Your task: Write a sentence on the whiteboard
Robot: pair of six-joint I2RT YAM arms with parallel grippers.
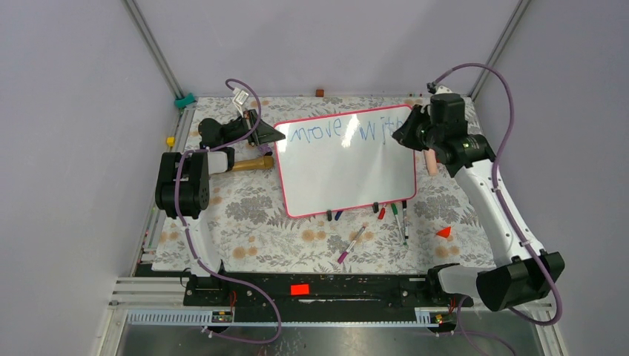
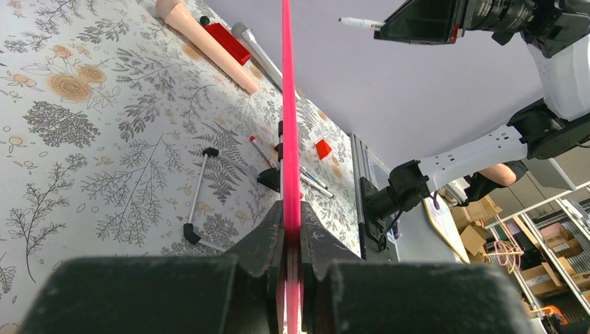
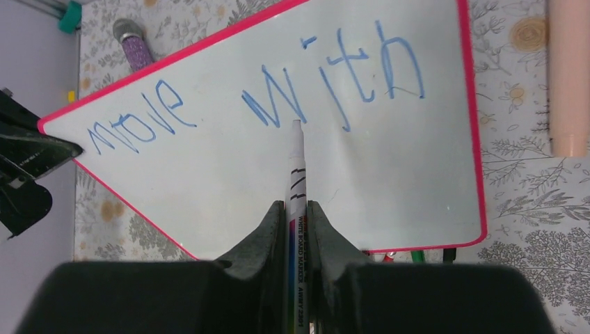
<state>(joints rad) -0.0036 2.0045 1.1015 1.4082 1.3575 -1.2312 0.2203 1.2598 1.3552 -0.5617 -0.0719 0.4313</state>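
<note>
two words in sentence point(image 3: 257, 97), "move with", on whiteboard point(image 1: 348, 178); left pincer point(image 2: 291, 217) clamps its rim; right pincer point(image 3: 297, 209) grasps marker point(image 3: 297, 163).

The whiteboard point(image 1: 348, 178) lies in the middle of the table point(image 1: 245, 215), turned slightly askew. The sentence point(image 1: 341, 132) (two words, "move with") runs along the board's far edge. The left gripper point(image 1: 276, 137) sits at the board's far left corner, its fingers clamped on the rim. A tool handle point(image 1: 251, 164) lies on the table just left of the board. The right gripper point(image 1: 400, 135) is over the far right corner, gripping a marker point(image 3: 297, 174) whose tip points at the board just below "with". A cylinder point(image 1: 430, 162) lies just off the board's right edge. Loose markers point(image 1: 400, 222) lie by the board's near edge, with a stray marker point(image 1: 352, 243) nearer the arm bases and a small wedge point(image 1: 443, 232) to their right.
</note>
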